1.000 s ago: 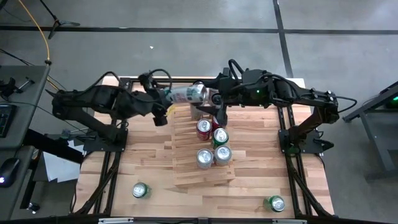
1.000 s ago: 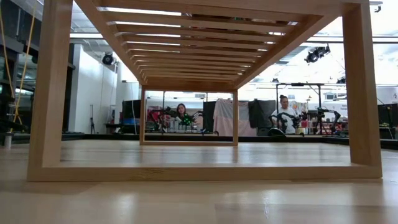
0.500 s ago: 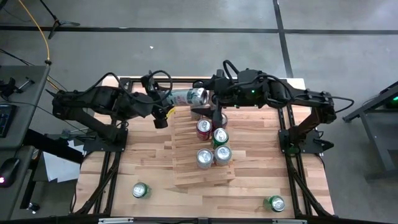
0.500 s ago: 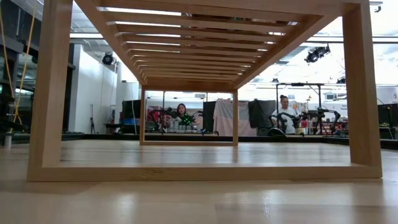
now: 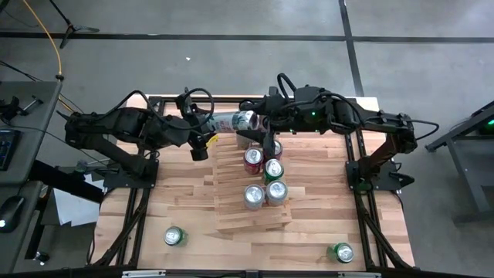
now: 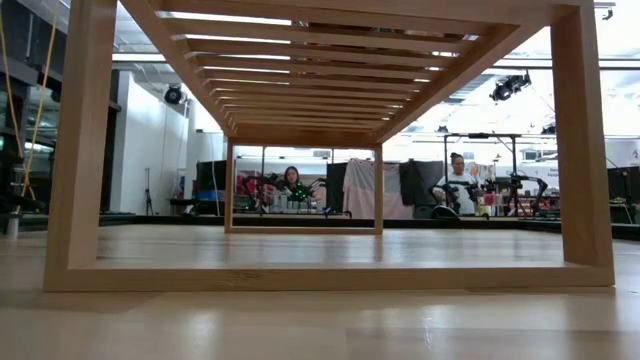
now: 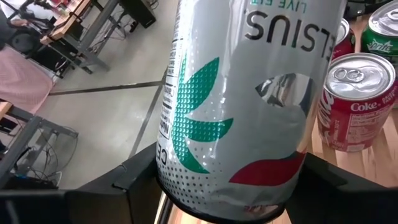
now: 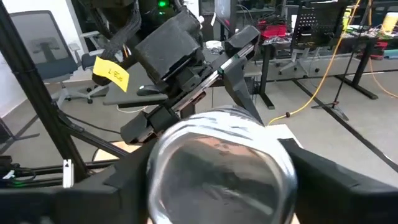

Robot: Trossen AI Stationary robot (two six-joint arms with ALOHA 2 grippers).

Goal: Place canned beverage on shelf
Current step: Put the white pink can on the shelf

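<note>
High view: slatted pale-wood shelf [image 5: 231,197] carries at least 5 cylindrical metal cans [image 5: 255,195].

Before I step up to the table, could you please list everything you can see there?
table: one, pale wood, under both arms
shelf: one, pale slatted wood, middle of the table
cans on the shelf: at least five, among them two red, one green, two silver, upright
loose cans: two, green, upright on the table's near edge, one towards each corner
held can: one, silver with green and red marks, lying level in the air above the shelf's far end
people: two, far back in the room
left gripper: one, dark, jaws clamped on the held can
right gripper: one, dark, at the held can's other end
</note>
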